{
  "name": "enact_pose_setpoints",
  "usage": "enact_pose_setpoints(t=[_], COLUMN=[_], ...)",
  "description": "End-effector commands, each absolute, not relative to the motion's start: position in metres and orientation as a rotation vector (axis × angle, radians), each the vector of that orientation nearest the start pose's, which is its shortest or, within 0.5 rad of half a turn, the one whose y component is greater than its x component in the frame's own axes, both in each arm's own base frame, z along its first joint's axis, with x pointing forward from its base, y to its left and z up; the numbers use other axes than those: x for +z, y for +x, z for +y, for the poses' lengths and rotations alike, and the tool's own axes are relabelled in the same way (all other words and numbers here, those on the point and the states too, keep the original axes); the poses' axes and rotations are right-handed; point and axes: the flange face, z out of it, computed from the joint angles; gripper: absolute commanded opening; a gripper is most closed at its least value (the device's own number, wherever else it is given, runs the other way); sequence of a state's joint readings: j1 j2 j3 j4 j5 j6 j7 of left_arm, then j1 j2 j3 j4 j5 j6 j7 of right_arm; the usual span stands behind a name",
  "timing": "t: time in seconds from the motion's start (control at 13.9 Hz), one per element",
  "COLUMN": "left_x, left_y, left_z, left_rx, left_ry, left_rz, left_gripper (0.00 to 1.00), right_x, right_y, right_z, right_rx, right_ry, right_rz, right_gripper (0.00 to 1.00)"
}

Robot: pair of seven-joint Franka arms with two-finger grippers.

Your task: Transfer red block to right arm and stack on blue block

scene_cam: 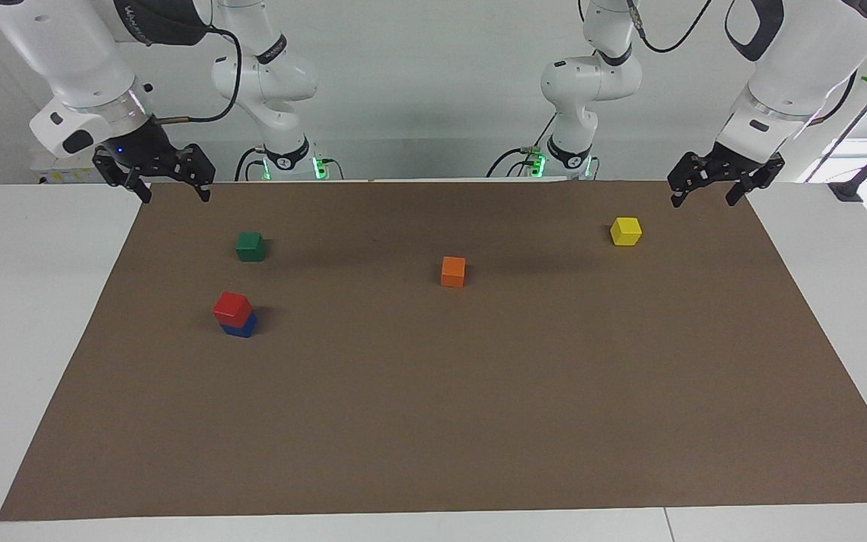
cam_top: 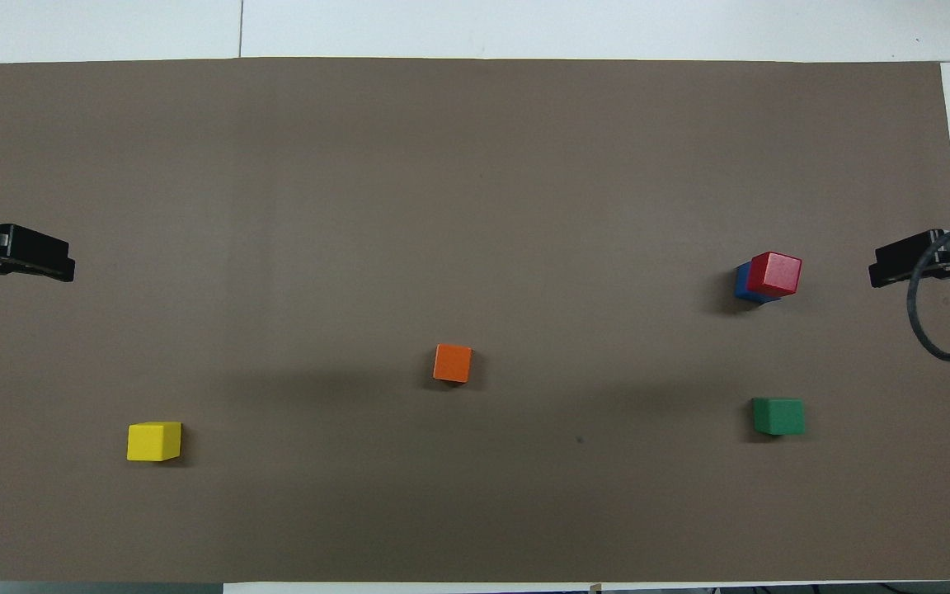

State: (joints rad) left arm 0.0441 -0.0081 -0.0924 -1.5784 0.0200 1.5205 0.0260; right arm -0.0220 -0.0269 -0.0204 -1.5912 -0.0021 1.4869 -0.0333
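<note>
Facing view: no containers on counter (scene_cam: 42, 316). Cubes, five: one each red, blue, green, orange, yellow. Red block (scene_cam: 232, 306) sits on blue block (scene_cam: 242, 326), toward right arm's end, farther from robots than green cube (scene_cam: 250, 246). Right gripper (scene_cam: 170, 194) raised over mat side edge, fingers spread, empty. Left gripper (scene_cam: 710, 194) likewise spread, empty, waiting near yellow cube (scene_cam: 625, 230).

Overhead view: red block (cam_top: 773, 274) on blue block (cam_top: 741, 282), slightly offset. Orange cube (cam_top: 452, 363) mid-mat. Gripper tips at both mat edges.

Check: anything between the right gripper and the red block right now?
Nothing sits directly between the right gripper and the red block, which is on the blue block. The green block lies just off that line. Only bare brown mat there, clearest in the overhead view.
</note>
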Motion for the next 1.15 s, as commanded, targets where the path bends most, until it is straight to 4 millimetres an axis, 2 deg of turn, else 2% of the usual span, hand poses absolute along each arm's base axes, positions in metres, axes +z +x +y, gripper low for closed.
enact_pose_setpoints(t=[0.0, 0.14, 0.43, 1.08], left_x=[0.623, 0.623, 0.623, 0.623], left_y=[0.539, 0.538, 0.539, 0.539], left_z=[-0.022, -0.022, -0.023, -0.022], left_rx=[0.086, 0.084, 0.086, 0.086], left_ry=[-3.12, -3.119, -3.119, -3.12], left_rz=[0.131, 0.131, 0.133, 0.131], left_gripper=[1.0, 1.0, 1.0, 1.0], right_x=[0.632, 0.629, 0.634, 0.635], right_y=[0.523, 0.517, 0.519, 0.519], right_z=[-0.021, -0.022, -0.033, -0.039], right_rx=[0.128, 0.131, 0.085, 0.086], right_ry=[-3.145, -3.144, -3.138, -3.144], right_rz=[-0.025, -0.028, -0.005, 0.012], right_gripper=[1.0, 1.0, 1.0, 1.0])
